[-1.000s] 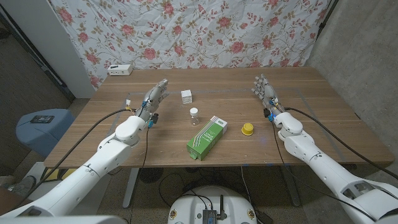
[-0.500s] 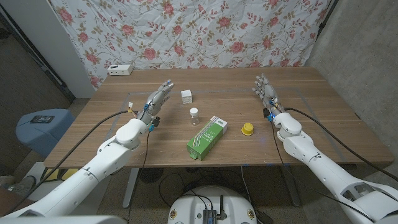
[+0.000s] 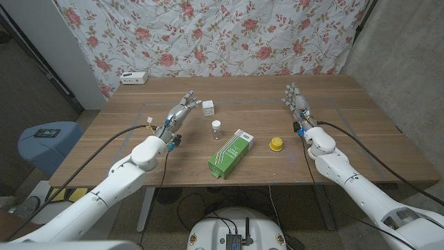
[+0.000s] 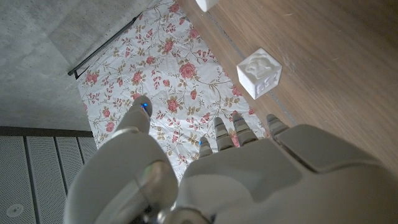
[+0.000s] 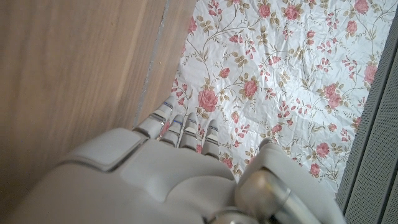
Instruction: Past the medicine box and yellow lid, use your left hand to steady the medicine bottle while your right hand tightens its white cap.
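Observation:
A small clear medicine bottle with a white cap stands upright in the middle of the table. In front of it lies a green and white medicine box, and a yellow lid sits to the box's right. My left hand hovers to the left of the bottle, fingers stretched out and apart, holding nothing. My right hand stands at the far right of the table with fingers straight and empty, well apart from the bottle.
A small white cube sits behind the bottle, just past my left hand's fingertips. A white device lies at the table's back left corner. A floral cloth hangs behind the table.
My left hand has moved right and a little forward, toward the white cube and the bottle. The right hand has stayed still.

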